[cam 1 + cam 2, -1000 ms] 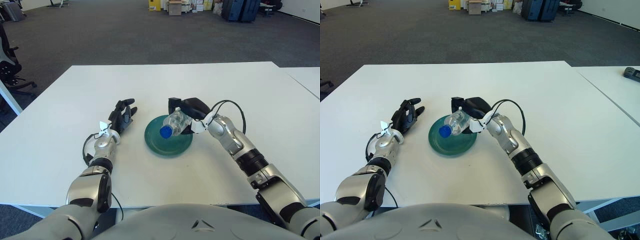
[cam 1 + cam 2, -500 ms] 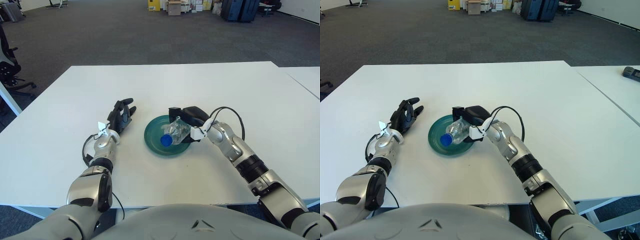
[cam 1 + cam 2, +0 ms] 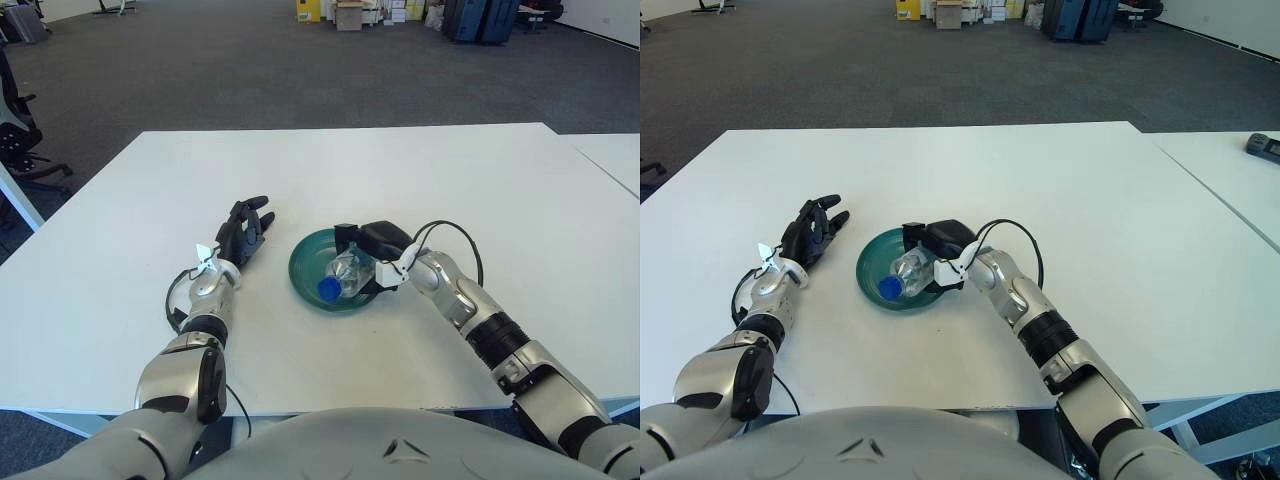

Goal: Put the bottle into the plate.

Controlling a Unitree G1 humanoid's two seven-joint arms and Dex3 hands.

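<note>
A clear plastic bottle (image 3: 344, 275) with a blue cap lies on its side in the dark green plate (image 3: 310, 262) at the table's middle; it shows in the right eye view too (image 3: 902, 274). My right hand (image 3: 368, 250) is shut on the bottle's body, low over the plate's right side, cap end pointing toward me. My left hand (image 3: 243, 229) is held above the table to the left of the plate, fingers relaxed and empty.
The white table (image 3: 500, 200) stretches wide around the plate. A second white table (image 3: 615, 155) adjoins at the right. Boxes and cases (image 3: 400, 12) stand far off across the carpeted floor, and an office chair (image 3: 15, 130) at far left.
My right hand has lowered the bottle from above the plate's far right rim down into the plate. The left hand has not moved.
</note>
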